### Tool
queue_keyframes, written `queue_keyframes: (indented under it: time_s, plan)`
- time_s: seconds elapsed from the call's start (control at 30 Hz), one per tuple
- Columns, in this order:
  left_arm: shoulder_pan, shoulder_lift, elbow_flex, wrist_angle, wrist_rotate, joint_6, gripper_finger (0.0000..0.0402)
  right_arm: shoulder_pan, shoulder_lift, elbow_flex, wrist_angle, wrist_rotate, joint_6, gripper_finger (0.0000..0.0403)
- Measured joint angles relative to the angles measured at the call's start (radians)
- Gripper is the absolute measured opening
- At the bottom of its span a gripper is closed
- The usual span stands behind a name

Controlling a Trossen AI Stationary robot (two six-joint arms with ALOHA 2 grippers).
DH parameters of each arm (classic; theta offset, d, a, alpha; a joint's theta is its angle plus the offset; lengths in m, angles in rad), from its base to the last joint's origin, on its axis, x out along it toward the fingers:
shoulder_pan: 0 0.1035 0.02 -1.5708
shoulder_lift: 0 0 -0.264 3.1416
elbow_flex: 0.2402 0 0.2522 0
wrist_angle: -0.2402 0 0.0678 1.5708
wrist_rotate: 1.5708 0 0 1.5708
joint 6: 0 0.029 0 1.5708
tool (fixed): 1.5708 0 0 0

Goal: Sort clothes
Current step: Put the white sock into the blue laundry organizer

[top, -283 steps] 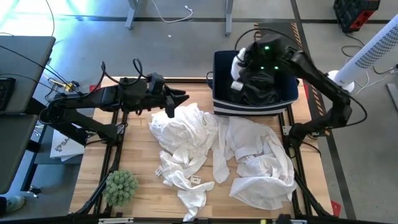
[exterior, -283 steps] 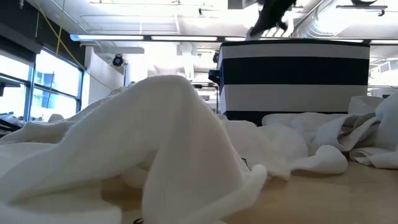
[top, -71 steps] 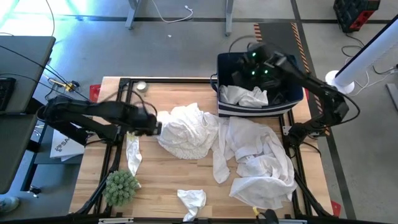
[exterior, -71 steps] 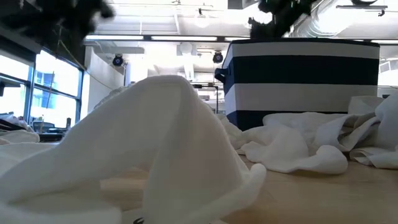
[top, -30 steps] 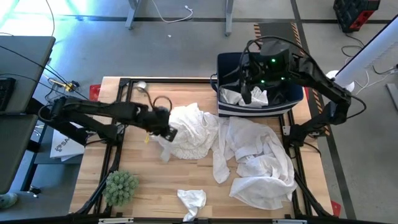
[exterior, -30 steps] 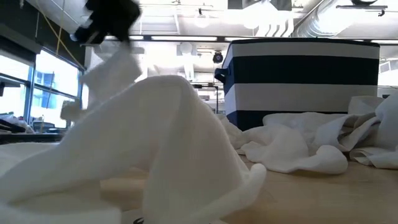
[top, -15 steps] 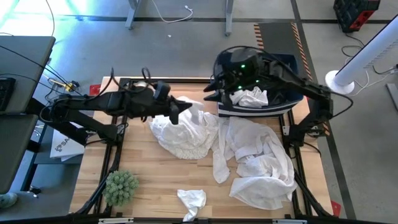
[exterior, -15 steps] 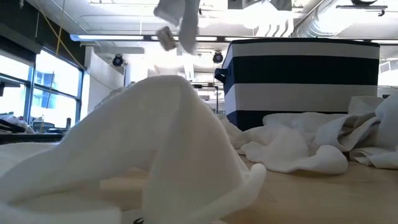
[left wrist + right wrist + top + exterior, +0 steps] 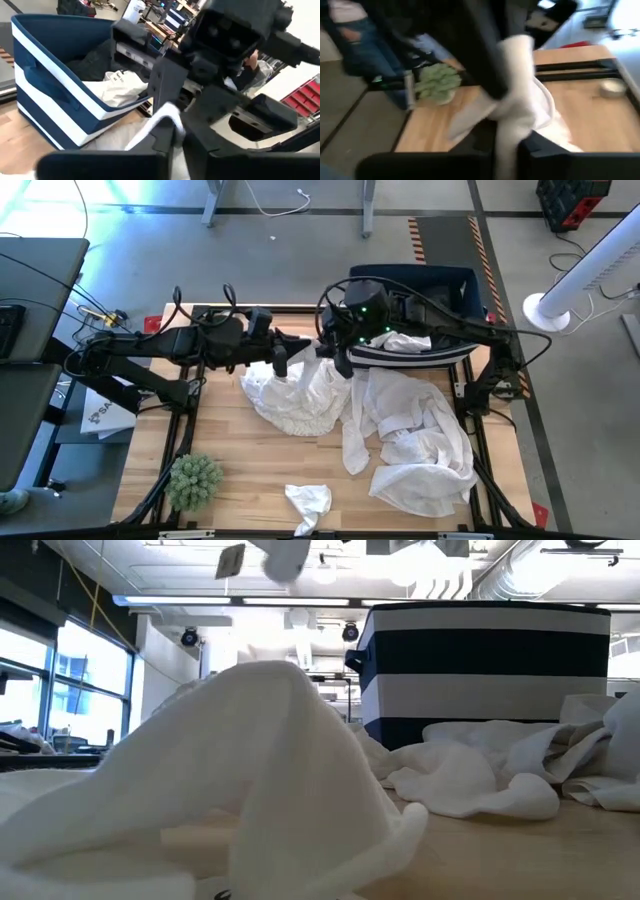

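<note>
A small white garment [image 9: 285,555] hangs high above the table, between my two grippers. My left gripper [image 9: 298,350] reaches in from the table's left and my right gripper [image 9: 330,352] from over the navy and white striped bin [image 9: 440,352]. They meet above the white pile [image 9: 300,392], and both are shut on the small garment. The bin holds a white garment [image 9: 405,338] on dark ones. More white clothes [image 9: 415,445] lie spread on the table's right half, and a small white piece [image 9: 308,500] lies near the front edge. My left gripper pinches the small white garment between its two fingers; a fold of cloth [image 9: 167,114] bulges out at the fingertips. The fingers lie almost level, pointing toward the table's right. The garment is lifted clear of the table. My right gripper pinches the same garment [image 9: 512,122] between its two fingers, coming from the table's right and slanting a little downward. The cloth stands out beyond the fingertips [image 9: 520,65], next to a left finger [image 9: 485,60]. One layer or several, I cannot tell.
A green spiky plant [image 9: 195,480] stands at the table's front left corner. The bin stands at the far right corner. Bare wood [image 9: 230,445] shows between the plant and the white pile. A person's legs [image 9: 355,35] show beyond the table.
My left gripper has risen from beside the white pile and tipped up toward level, carrying the small white garment clear of the table and toward the bin. My right gripper has come from over the bin toward the table's left and front, and now has the garment between its fingers.
</note>
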Motion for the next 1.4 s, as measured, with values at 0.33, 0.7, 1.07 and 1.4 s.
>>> queue_keyframes:
  time_s: [0.33,0.7,1.07,1.4]
  plan:
    - [0.000,-0.002,0.000,-0.133,-0.034,-0.040,0.0158,-0.103,-0.072,0.257,-0.322,0.441,-0.099,0.0009]
    - [-0.001,-0.002,0.000,-0.143,-0.033,-0.053,0.0170,-0.425,-0.103,0.310,-0.684,0.365,-0.162,0.0007]
    - [-0.007,-0.002,0.000,-0.171,-0.033,-0.056,0.0170,-0.553,-0.121,-0.268,-0.465,0.296,-0.150,0.0038]
    - [-0.030,-0.002,0.000,-0.293,-0.032,-0.099,0.0170,-0.604,-0.143,-0.234,-0.635,0.292,-0.108,0.0189]
